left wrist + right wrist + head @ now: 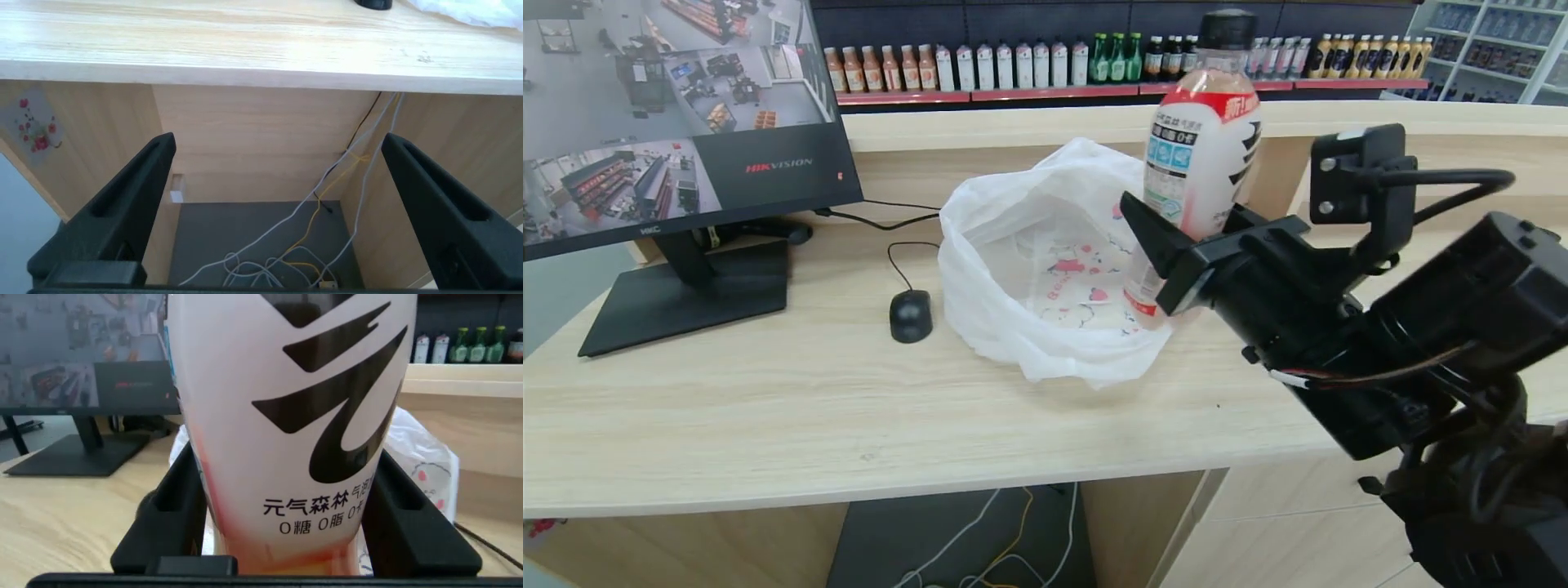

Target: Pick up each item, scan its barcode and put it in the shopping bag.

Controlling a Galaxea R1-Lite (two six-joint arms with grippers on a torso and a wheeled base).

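Observation:
My right gripper (1188, 245) is shut on a pink drink bottle (1196, 155) with a black cap and a white-and-red label, holding it upright above the right rim of the white plastic shopping bag (1045, 269). The bag stands open on the wooden counter (768, 408). Up close in the right wrist view, the bottle (294, 425) sits between the black fingers (176, 502), with the bag (425, 457) behind it. My left gripper (278, 212) hangs open at the counter's front edge (245, 73), facing the space under the desk, with nothing between its fingers.
A monitor (670, 114) on a black stand occupies the counter's left. A black mouse (910, 315) lies just left of the bag, its cable running back. Shelves of bottles (1045, 61) line the far wall. Loose cables (302, 237) hang under the counter.

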